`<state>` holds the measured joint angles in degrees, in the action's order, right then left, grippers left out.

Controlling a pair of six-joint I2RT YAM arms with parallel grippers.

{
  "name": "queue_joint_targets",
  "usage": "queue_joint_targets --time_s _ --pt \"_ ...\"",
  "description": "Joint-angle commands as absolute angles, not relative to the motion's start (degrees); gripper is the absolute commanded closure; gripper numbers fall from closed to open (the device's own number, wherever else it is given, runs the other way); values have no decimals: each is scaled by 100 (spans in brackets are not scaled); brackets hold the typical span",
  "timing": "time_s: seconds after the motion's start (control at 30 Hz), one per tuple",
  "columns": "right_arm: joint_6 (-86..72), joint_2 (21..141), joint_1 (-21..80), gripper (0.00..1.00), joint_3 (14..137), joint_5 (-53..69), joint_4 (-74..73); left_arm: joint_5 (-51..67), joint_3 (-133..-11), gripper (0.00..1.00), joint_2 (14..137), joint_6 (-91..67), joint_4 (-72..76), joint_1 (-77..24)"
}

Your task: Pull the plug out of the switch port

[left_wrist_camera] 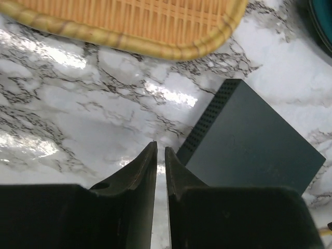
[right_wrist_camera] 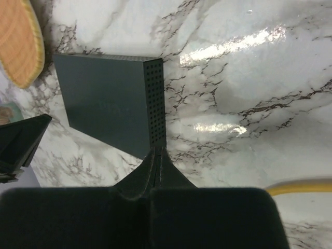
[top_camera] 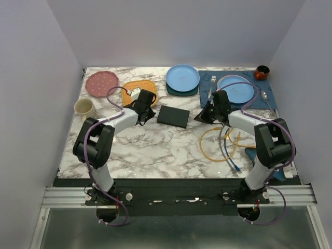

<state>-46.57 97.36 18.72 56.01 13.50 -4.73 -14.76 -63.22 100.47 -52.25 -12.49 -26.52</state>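
Observation:
The switch (top_camera: 173, 116) is a flat black box lying mid-table between my two grippers. My left gripper (top_camera: 147, 115) hovers just off its left end. In the left wrist view its fingers (left_wrist_camera: 161, 148) stand a narrow slit apart with only marble between them, and the switch (left_wrist_camera: 254, 145) lies to their right. My right gripper (top_camera: 202, 117) is off the box's right end. It is shut and empty, its tips (right_wrist_camera: 158, 150) at the near corner of the switch (right_wrist_camera: 104, 98). The plug is not visible, and no cable shows at the switch's visible sides.
Loose yellow cable (top_camera: 212, 150) and a blue cable (top_camera: 232, 158) lie right of centre, apart from the box. An orange woven tray (top_camera: 139, 91), pink plate (top_camera: 101, 83) and cup (top_camera: 84, 108) sit at the left. Blue plates (top_camera: 182, 78), a place mat (top_camera: 270, 98) and a brown bowl (top_camera: 262, 71) stand behind.

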Motion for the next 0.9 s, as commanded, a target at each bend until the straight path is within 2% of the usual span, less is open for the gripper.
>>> queue_joint_targets --time_s 0.0,0.47,0.87 --pt "-4746 10237 1898 100 5923 1063 -431 -1529 -6249 77 10264 -5370 -967 -2470" --pt "-4781 11293 1898 100 6741 1168 -861 -607 -6733 78 11267 -5405 -344 -2566" --pt "-4720 11321 2030 99 6408 1723 -484 -220 -5424 78 10530 -5721 738 -2892"
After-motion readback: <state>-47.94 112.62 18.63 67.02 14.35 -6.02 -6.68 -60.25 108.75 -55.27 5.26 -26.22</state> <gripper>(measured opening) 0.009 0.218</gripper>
